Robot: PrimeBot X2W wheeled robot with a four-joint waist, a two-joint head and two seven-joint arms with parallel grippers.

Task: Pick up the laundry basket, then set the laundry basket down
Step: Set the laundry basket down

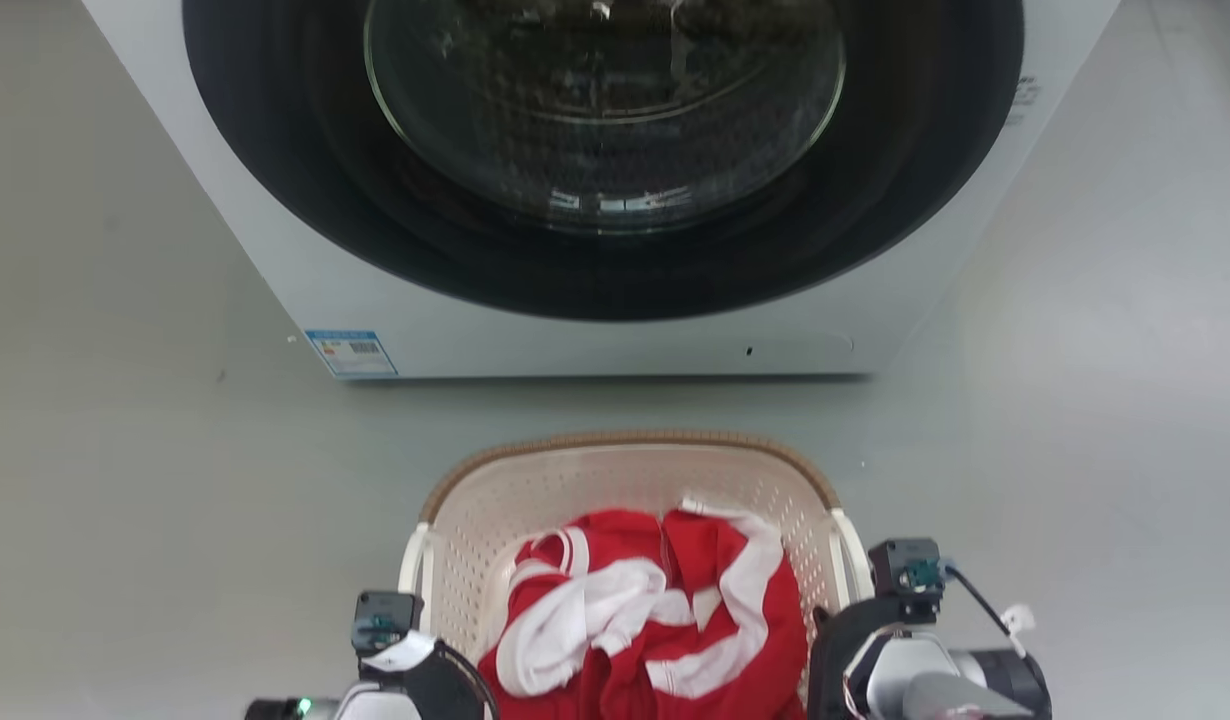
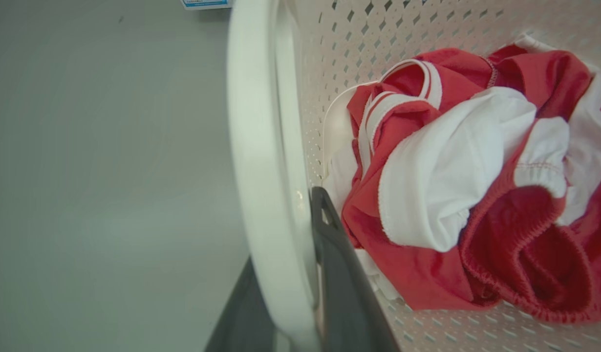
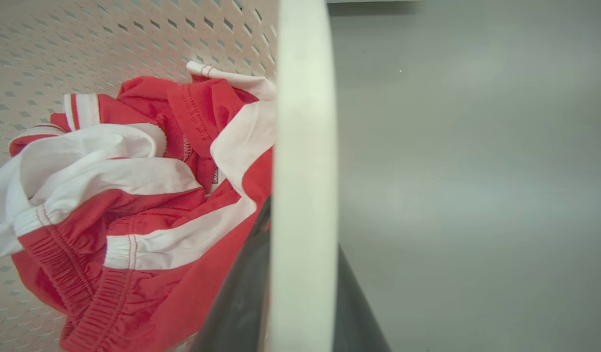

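Note:
The laundry basket (image 1: 625, 442), cream and perforated with a brown woven-look rim, is in front of me at the bottom centre of the head view. Red and white clothes (image 1: 645, 610) lie bunched inside it. My left gripper (image 2: 288, 244) is shut on the basket's white left loop handle (image 2: 261, 146), one dark finger on each side of it. My right gripper (image 3: 303, 244) is shut the same way on the white right handle (image 3: 305, 122). Both wrists (image 1: 385, 625) (image 1: 905, 590) flank the basket. I cannot tell whether the basket rests on the floor or hangs just above it.
A white washing machine (image 1: 615, 345) with a big dark round glass door (image 1: 595, 150), closed, stands just beyond the basket. It has a blue label (image 1: 351, 352) at its lower left corner. Grey floor (image 1: 125, 480) spreads to both sides.

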